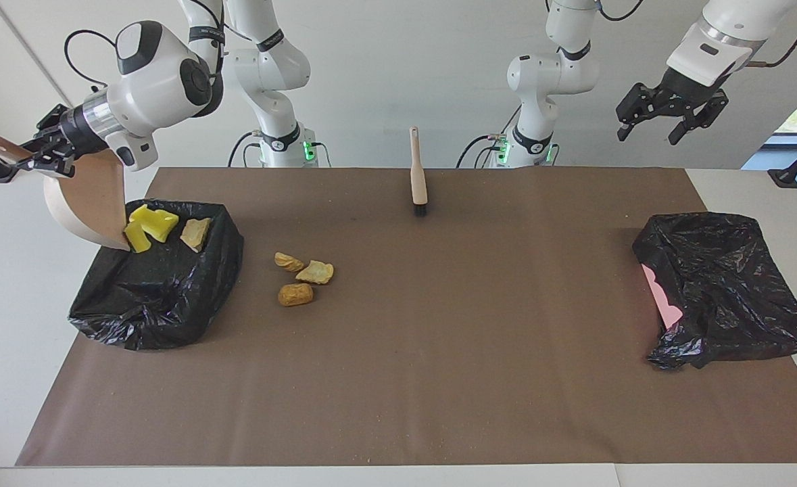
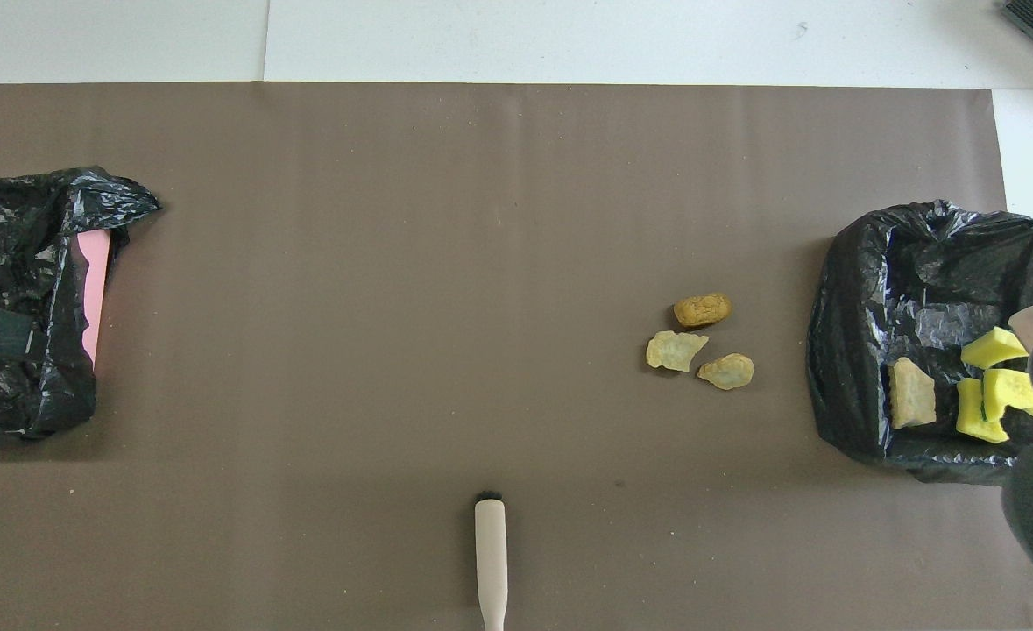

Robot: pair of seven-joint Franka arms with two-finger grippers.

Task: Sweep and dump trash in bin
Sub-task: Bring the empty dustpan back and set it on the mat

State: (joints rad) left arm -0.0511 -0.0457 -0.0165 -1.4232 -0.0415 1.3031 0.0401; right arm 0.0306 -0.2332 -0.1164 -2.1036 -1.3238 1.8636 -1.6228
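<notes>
Brown paper [image 1: 439,352] covers the desk. Right gripper [image 1: 23,154], fingers clamped on the dustpan [image 1: 90,203], tilts it over the bin [image 1: 161,284]. Left gripper [image 1: 672,118] waits, fingers apart.

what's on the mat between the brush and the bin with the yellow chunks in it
Three tan-brown pieces lie in a cluster on the brown mat between the brush and the bin, close to the bin. The rest of that stretch is bare. Both views show it.

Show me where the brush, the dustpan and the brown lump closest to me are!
brush [image 1: 418,177]: facing view, on its pale handle.
dustpan [image 1: 94,199]: facing view, on its tan inner face, tipped over the bin.
brown lump [image 1: 295,294]: facing view, on its middle, on the mat.
</notes>
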